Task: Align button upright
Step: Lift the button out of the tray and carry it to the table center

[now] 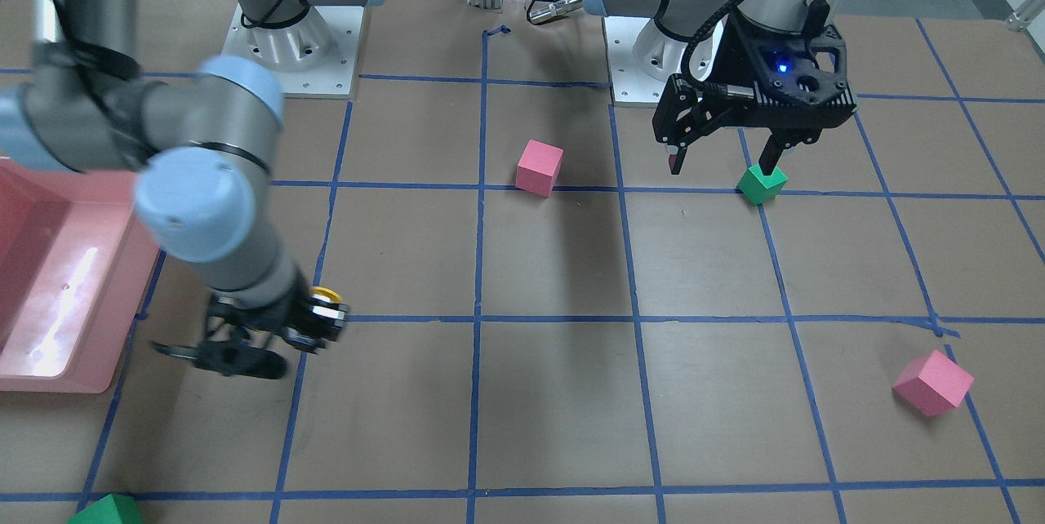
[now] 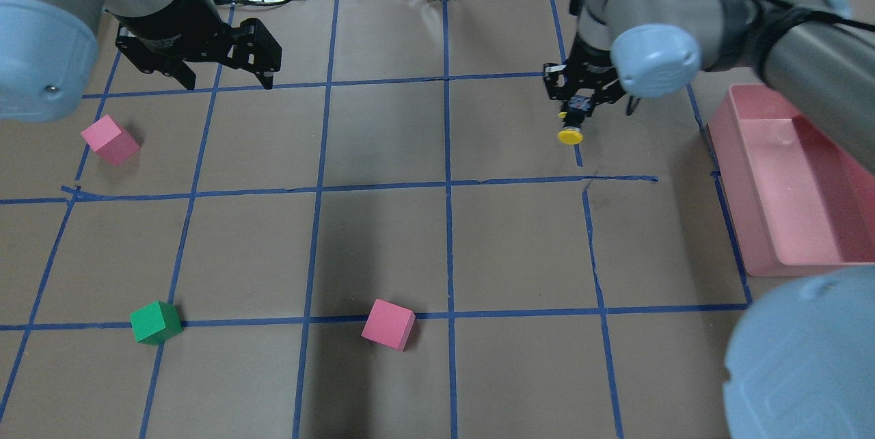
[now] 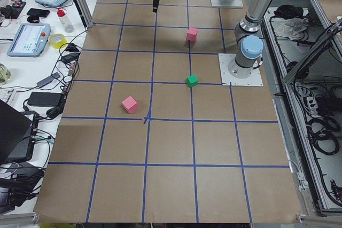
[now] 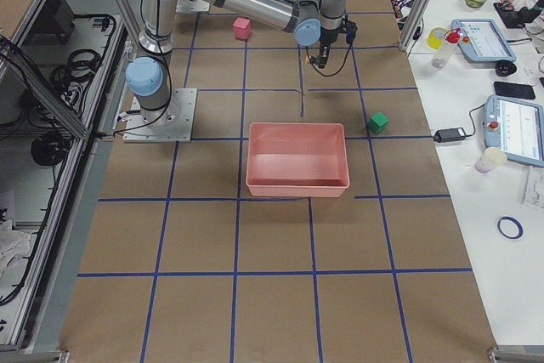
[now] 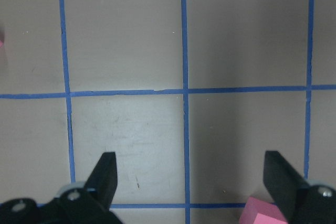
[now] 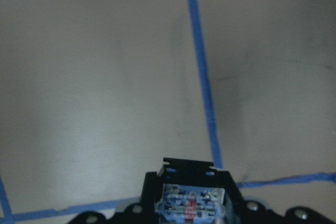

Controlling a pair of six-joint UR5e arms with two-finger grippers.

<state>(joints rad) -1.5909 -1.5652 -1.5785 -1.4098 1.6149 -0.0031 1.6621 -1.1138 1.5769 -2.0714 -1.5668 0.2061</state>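
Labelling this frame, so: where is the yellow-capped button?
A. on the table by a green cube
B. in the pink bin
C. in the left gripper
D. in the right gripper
D: the button sits between the fingers of the right gripper, while the left gripper is open with nothing in it.

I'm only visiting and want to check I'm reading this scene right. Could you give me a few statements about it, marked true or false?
1. The right gripper holds the button. True.
2. The left gripper is clamped on a green cube. False: it is open and holds nothing.
3. The button lies inside the pink tray. False: it is in the right gripper, outside the tray.
4. Two pink cubes sit on the table. True.
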